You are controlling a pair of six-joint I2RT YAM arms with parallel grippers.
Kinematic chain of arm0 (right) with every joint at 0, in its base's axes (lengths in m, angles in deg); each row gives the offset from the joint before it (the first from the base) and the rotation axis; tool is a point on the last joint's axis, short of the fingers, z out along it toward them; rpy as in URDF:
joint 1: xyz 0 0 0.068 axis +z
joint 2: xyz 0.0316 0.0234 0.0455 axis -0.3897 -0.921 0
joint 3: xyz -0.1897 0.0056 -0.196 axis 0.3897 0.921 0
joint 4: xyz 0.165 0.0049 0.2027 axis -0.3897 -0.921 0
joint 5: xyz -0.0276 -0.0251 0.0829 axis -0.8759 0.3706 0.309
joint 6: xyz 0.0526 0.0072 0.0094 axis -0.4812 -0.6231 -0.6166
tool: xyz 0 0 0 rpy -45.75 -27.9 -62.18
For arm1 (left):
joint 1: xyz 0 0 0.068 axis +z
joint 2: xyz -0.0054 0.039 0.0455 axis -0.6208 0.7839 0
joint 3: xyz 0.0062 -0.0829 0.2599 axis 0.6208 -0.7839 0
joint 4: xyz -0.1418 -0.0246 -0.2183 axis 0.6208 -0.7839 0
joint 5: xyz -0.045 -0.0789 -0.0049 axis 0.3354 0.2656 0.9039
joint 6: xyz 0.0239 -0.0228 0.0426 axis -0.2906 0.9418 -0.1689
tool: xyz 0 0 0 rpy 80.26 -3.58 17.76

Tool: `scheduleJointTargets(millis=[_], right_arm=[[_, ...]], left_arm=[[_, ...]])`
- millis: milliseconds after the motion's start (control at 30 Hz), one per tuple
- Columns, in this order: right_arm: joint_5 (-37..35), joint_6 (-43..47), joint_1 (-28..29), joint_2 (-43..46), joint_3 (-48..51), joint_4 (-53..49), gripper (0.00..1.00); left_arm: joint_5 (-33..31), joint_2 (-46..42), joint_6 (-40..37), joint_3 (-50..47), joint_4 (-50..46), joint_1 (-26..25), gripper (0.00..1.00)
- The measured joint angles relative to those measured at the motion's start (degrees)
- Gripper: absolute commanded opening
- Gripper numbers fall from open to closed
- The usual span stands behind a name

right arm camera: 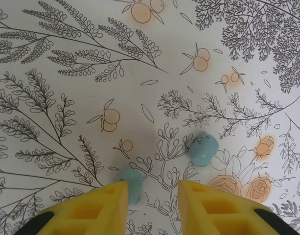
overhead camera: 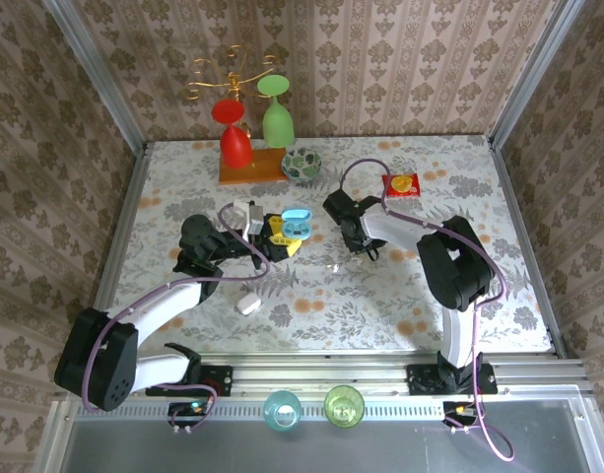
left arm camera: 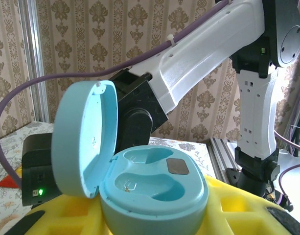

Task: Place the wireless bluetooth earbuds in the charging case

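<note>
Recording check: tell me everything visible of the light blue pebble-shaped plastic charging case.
The light blue pebble-shaped plastic charging case looks smooth and glossy. Its round lid is hinged open at the side and stands nearly upright. The base shows two curved wells, both empty, with a small dark square patch on the flat top beside them and tiny metal contacts in the near one. It sits between the yellow fingers of the left hand.

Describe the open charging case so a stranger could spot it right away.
On the patterned table, find the yellow left pincer near the middle. It holds the charging case: light blue, lid flipped up, unlike the white pebble-shaped case lying nearer the arm bases.
</note>
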Motion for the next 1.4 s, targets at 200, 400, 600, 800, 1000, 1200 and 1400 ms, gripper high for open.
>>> scheduleJointTargets(millis=[200,400,600,800,1000,1200,1400], right_arm=[[-0.07,-0.02,0.5,-1.36,-0.52,-0.55,0.3],[-0.02,-0.42,0.74,-2.45,-0.57,-0.83,0.3],[0.15,-0.87,0.96,-3.19,-0.57,-0.96,0.3],[0.13,-1.05,0.96,-3.74,-0.59,-1.05,0.3],[0.13,-1.07,1.09,-4.07,-0.59,-1.79,0.29],[0.07,-1.09,1.09,-4.24,-0.59,-2.16,0.22],[-0.07,-1.07,1.09,-4.22,-0.79,-2.47,0.2]], left_arm=[[0.02,0.0,0.0,0.0,0.0,0.0,0.26],[0.04,-0.52,0.0,-0.37,-0.04,0.0,0.26],[0.02,-0.68,0.0,-0.57,-0.02,0.0,0.26],[0.02,-0.79,0.0,-0.63,-0.02,0.0,0.27],[0.02,-0.87,0.0,-0.7,-0.02,0.0,0.27],[0.02,-0.92,0.0,-0.7,-0.02,0.0,0.27],[0.02,-0.92,0.0,-0.7,-0.02,0.0,0.27]])
